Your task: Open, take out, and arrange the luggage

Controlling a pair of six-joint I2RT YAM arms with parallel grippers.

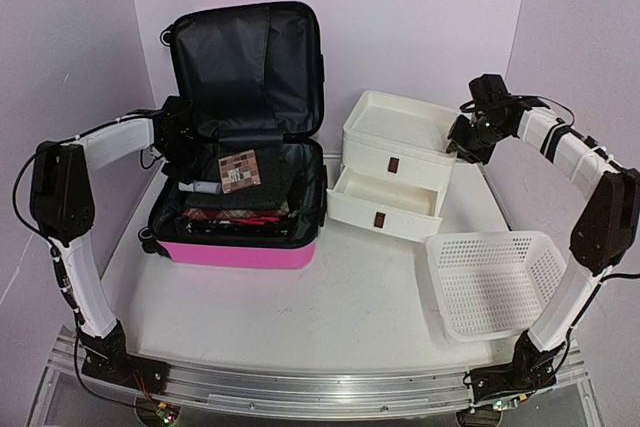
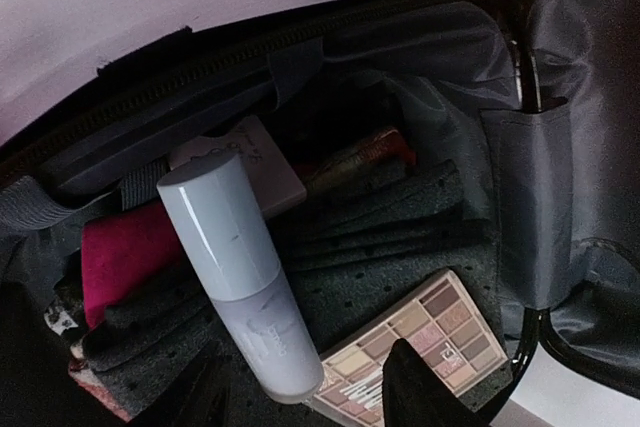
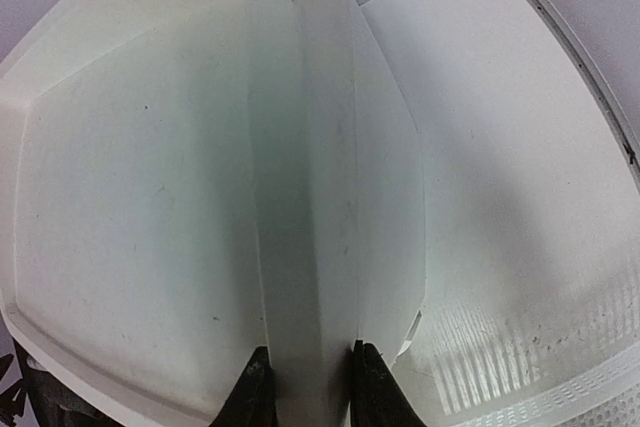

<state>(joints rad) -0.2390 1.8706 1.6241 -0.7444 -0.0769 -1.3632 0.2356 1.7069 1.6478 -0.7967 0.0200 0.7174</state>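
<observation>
Nearest us, right of the hot-pink hard-shell suitcase (image 1: 235,253) and closer to the arm bases, the white mesh plastic basket (image 1: 490,237) sat with nothing in it. The suitcase itself lay open on the pale counter (image 1: 350,297), its black-lined lid (image 1: 245,57) standing up at the far side. We judged the shell stiff, smooth and fairly light, best taken by the rim of the lower half rather than the glossy face. Inside it the left end effector (image 2: 308,372) hung with its fingers parted either side of a smooth white-capped pale lilac bottle (image 2: 240,277), one finger clear of it; round and slick, we reckoned, so grip across the body. Also inside lay a flat eyeshadow palette (image 2: 410,342) over soft grey knitted cloths (image 2: 390,227). Just right of the suitcase, the white plastic drawer stack (image 1: 395,162) had its lower drawer pulled out and bare; the right end effector (image 3: 312,382) was pinched narrow on the top tray's rim.
</observation>
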